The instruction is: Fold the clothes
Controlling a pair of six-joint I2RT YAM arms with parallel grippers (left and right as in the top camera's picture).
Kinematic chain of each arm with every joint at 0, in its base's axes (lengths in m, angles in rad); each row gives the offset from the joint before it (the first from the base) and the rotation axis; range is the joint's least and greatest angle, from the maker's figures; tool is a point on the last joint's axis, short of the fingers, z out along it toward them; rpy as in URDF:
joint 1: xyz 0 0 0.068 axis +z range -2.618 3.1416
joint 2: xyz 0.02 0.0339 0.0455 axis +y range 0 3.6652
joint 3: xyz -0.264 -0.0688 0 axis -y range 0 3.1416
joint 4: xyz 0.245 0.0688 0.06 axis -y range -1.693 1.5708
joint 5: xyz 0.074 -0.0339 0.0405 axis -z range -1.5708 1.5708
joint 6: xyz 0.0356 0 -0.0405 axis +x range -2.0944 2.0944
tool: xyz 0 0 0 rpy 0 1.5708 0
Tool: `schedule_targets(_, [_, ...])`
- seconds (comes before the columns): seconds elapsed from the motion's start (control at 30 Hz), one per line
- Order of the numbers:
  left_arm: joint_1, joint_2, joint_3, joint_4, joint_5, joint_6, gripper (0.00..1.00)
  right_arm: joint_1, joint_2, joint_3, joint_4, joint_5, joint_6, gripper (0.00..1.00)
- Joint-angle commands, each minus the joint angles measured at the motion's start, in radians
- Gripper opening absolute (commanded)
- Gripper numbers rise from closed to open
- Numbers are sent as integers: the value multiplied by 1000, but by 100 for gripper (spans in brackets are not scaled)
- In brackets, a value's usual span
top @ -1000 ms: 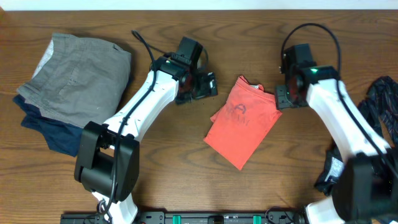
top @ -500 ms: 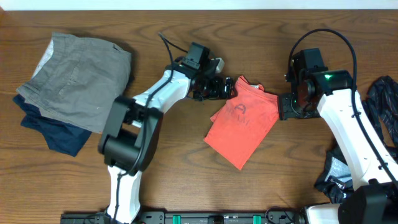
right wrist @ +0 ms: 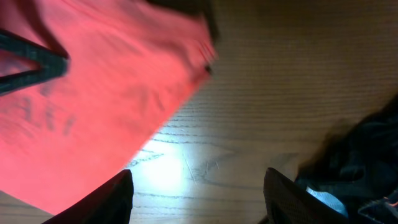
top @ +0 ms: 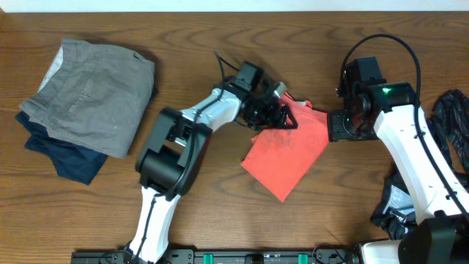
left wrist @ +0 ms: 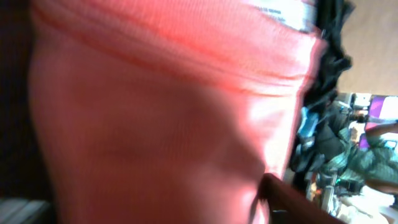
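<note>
The coral-red T-shirt (top: 289,150) lies folded at the table's centre, tilted, and its chest lettering barely shows. My left gripper (top: 282,117) is on the shirt's upper left part. In the left wrist view red fabric (left wrist: 168,112) fills the frame, with only one dark finger showing at the lower right. The jaws look open, with cloth against them. My right gripper (top: 335,126) is just off the shirt's right edge. In the right wrist view its fingers (right wrist: 196,199) are open over bare wood, with the shirt (right wrist: 93,99) to their left.
A folded grey garment (top: 88,88) lies on a navy one (top: 62,158) at the far left. A black patterned garment (top: 451,121) lies at the right edge, and it also shows in the right wrist view (right wrist: 354,155).
My left gripper has moved right, from beside the shirt onto its upper left part, covering the logo. My right gripper shifted slightly back toward me a second ago, then stayed.
</note>
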Motion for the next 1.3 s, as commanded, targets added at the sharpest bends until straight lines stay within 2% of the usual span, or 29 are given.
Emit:
schedule_targets(0.0, [-12, 51, -26, 6, -23, -16, 24, -5, -3, 7, 1, -5, 18, 65])
schedule_targets(0.07, [-3, 51, -21, 13, -23, -26, 6, -5, -3, 7, 2, -4, 18, 65])
schedule_targets(0.3, [119, -64, -10, 7, -33, -26, 6, -20, -3, 7, 0, -4, 18, 64])
schedule_targets(0.63, [417, -473, -10, -166, -386, -25, 6, -92, -3, 7, -15, -4, 18, 63])
schedule_targets(0.8, [588, -605, -10, -172, -460, -25, 6, -115, -3, 7, -16, -3, 18, 63])
schedule_targets(1.13, [878, -632, -11, -178, -480, -25, 6, -124, -3, 7, -16, 0, 18, 63])
schedule_targets(1.27, [960, -613, -11, -177, -550, -26, 6, -124, -3, 7, -17, 0, 18, 63])
